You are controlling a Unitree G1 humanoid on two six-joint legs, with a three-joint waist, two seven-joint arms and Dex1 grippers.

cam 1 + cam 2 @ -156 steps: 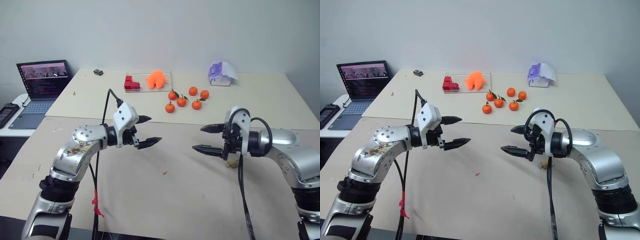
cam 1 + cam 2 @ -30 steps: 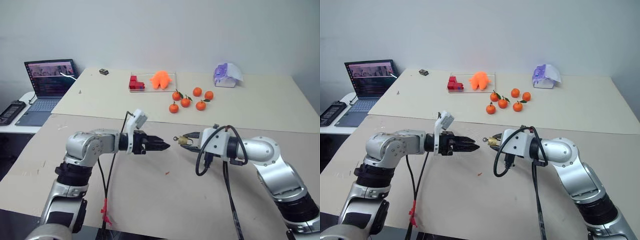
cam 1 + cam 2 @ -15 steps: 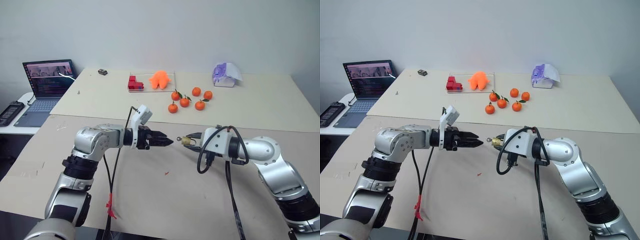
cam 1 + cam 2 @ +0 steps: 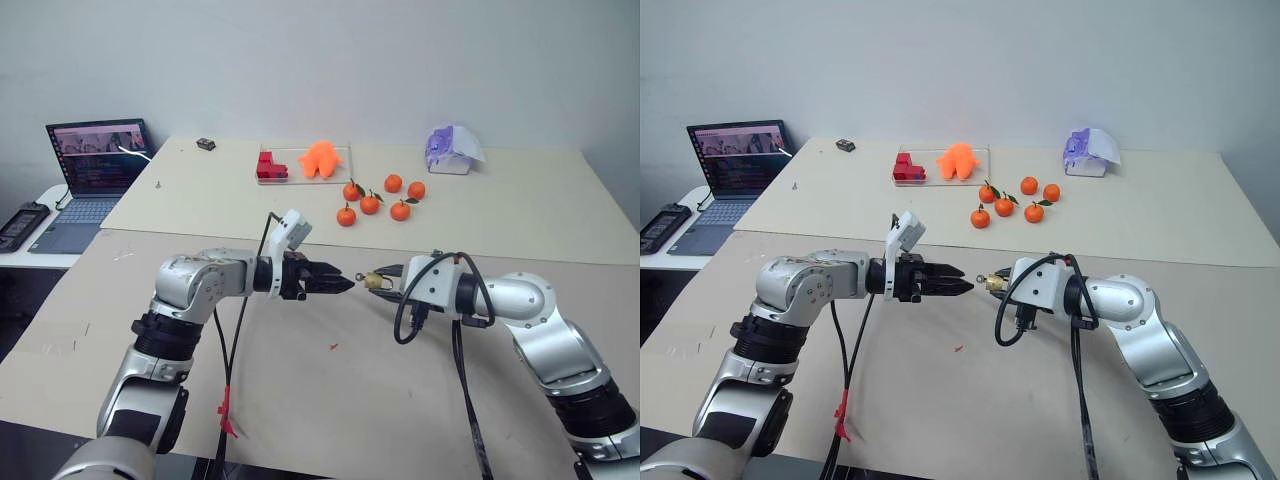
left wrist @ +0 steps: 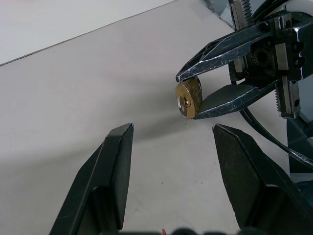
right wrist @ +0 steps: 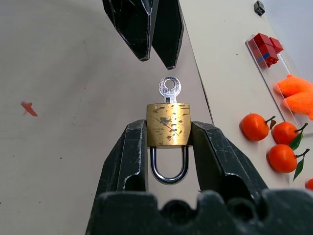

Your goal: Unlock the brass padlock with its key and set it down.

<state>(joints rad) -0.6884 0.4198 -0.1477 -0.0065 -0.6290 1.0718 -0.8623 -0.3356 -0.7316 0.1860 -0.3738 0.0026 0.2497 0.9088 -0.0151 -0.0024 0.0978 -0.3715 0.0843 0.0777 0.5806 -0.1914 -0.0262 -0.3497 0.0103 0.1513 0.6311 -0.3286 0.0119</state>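
Head pair looks down across the tabletop [image 4: 500, 215]; each wrist camera peers close along its tool, both catching the padlock [image 6: 168, 124].

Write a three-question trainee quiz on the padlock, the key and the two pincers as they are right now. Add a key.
1. True or false: the brass padlock lies flat on the table.
2. Where is the key?
A. Between the left pincer's fingers
B. Seated in the padlock's body, its ring-shaped head sticking out
C. On the table beside the oranges
3. Fill in: the left pincer has its fingers ____, with nothing between them.

Key
1. False: the right pincer clamps its body in the air, shackle toward that pincer's wrist.
2. B
3. Open: it points at the padlock's key end, a gap away.
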